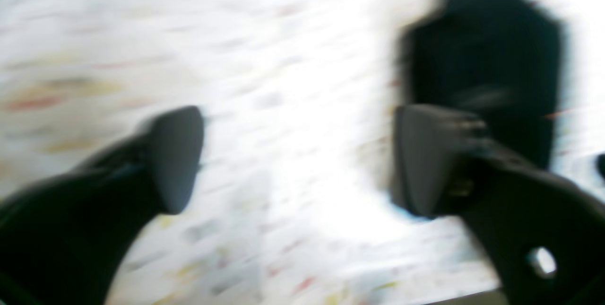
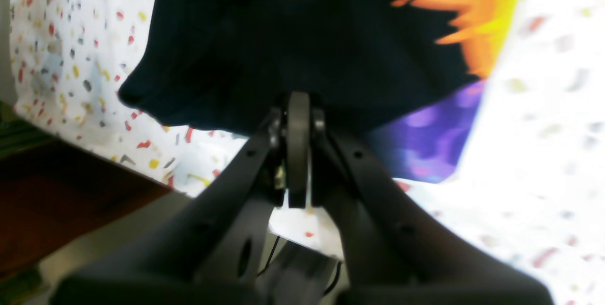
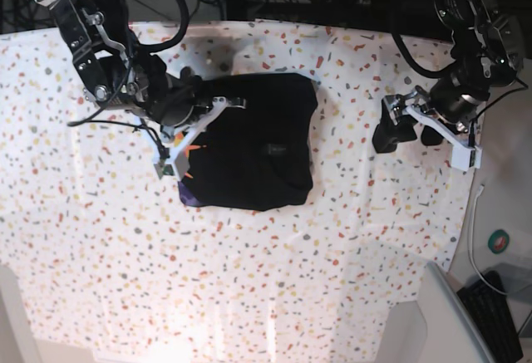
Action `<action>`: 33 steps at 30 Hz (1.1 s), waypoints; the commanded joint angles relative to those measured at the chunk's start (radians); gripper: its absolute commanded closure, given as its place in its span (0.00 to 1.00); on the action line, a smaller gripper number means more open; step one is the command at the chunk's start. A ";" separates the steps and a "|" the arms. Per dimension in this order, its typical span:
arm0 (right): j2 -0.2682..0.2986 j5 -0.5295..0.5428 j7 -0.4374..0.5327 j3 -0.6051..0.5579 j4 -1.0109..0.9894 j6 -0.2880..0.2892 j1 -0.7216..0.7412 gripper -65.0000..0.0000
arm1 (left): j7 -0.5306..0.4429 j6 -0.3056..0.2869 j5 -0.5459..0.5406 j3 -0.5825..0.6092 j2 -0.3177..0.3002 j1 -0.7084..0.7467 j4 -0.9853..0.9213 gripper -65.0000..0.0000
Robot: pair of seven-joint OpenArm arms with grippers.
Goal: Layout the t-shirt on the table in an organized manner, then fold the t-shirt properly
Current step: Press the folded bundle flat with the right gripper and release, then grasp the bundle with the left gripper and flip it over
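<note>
Arms reach in from the far corners of the table [image 3: 100,263], whose white cloth speckled with red, orange, yellow and grey flecks fills nearly the whole base view. At that view's left, the right arm bends down over the cloth so that the right gripper [image 3: 235,102] sits at the upper left edge of the t-shirt [image 3: 253,143]. In the right wrist view its jaws are pressed together at the edge of the black fabric, with the orange and purple print beside them; whether fabric is pinched between them I cannot tell. At the base view's right, the left arm hangs over bare cloth, well apart from the garment, and the left gripper [image 1: 298,158] stands wide with nothing between its fingers [image 1: 177,158]. The t-shirt lies as a compact, roughly rectangular black shape a little above the table's middle. Past the near right corner, a dark keyboard [image 3: 490,317] shows beyond the table's edge.
</note>
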 commanded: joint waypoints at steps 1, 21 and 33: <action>0.020 0.011 0.009 0.023 0.027 0.005 -0.005 1.00 | -0.013 -0.005 -0.065 0.032 -0.018 -0.014 -0.007 0.00; 0.053 0.006 0.010 0.469 0.082 0.155 -0.167 1.00 | -0.226 0.165 -0.149 0.564 -0.027 -0.202 -0.498 0.00; 0.051 0.012 0.012 0.661 0.079 0.206 -0.192 1.00 | -0.150 0.331 -0.091 0.656 -0.087 -0.235 -0.564 1.00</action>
